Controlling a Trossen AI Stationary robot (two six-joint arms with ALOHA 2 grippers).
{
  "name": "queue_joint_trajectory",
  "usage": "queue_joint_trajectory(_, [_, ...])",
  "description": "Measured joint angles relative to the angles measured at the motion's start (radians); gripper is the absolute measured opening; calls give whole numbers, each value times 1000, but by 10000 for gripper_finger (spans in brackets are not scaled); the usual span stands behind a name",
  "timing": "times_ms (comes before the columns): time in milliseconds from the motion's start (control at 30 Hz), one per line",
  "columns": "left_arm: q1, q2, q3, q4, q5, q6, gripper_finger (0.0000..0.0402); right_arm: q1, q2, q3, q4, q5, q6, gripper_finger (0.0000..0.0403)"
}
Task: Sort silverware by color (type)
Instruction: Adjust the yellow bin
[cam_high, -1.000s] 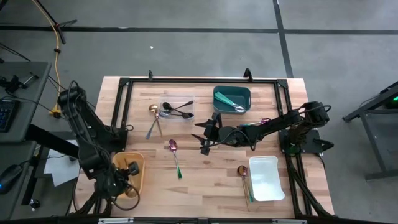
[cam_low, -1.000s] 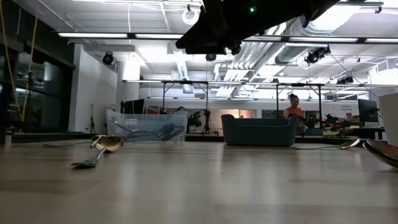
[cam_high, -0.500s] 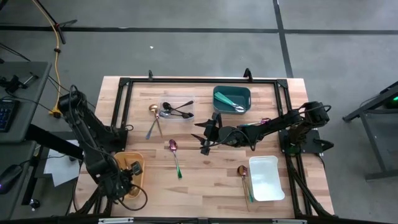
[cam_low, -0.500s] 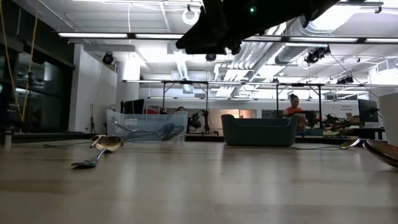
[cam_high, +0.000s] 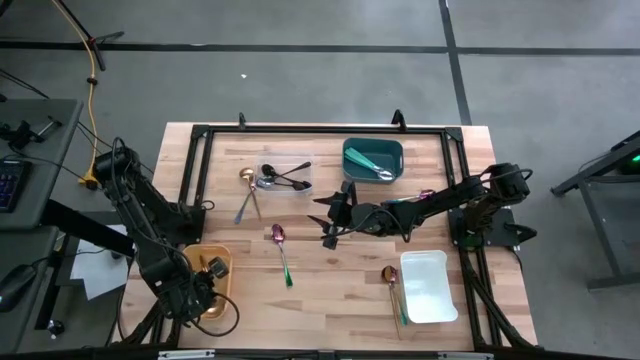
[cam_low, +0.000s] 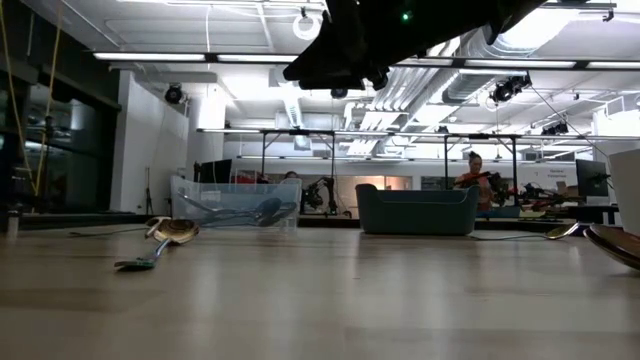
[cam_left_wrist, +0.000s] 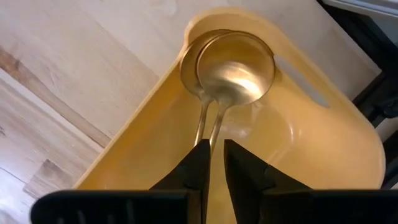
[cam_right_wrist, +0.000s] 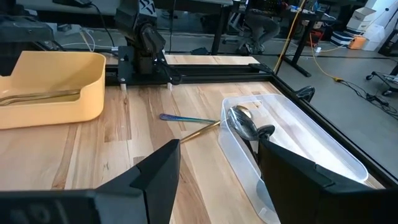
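Down over the shallow yellow plastic tray (cam_high: 216, 283) has come the left gripper (cam_left_wrist: 213, 163), jaws just parting around two shiny gold metal spoons (cam_left_wrist: 235, 63) lying inside; right gripper (cam_high: 333, 215) waits agape mid-tabletop. Stiff, slick, light: best pinched mid-handle.

A grey concrete floor (cam_high: 300, 80) surrounds the wooden worktop (cam_high: 330, 290); long ceiling lights (cam_low: 150, 57) brighten the white room.

Gold spoons (cam_left_wrist: 235, 59) lie in a yellow bin (cam_left_wrist: 323, 155); teal bin (cam_high: 372, 156); white bin (cam_high: 428, 287); pale wood-grain surface (cam_high: 330, 280).
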Motion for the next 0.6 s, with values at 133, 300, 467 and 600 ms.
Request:
queue_joint_trajectory(133, [8, 0, 0, 15, 0, 0, 41, 0, 0, 0, 0, 0, 0, 213])
queue_joint_trajectory(300, [79, 0, -2, 2, -33, 15, 19, 0, 0, 0, 0, 0, 0, 213])
queue_joint_trajectory(467, [170, 1, -50, 40, -3, 101, 4, 0, 0, 0, 0, 0, 0, 213])
queue_joint_trajectory(600, [200, 1, -85, 57, 58, 142, 1, 0, 0, 0, -8, 0, 0, 213])
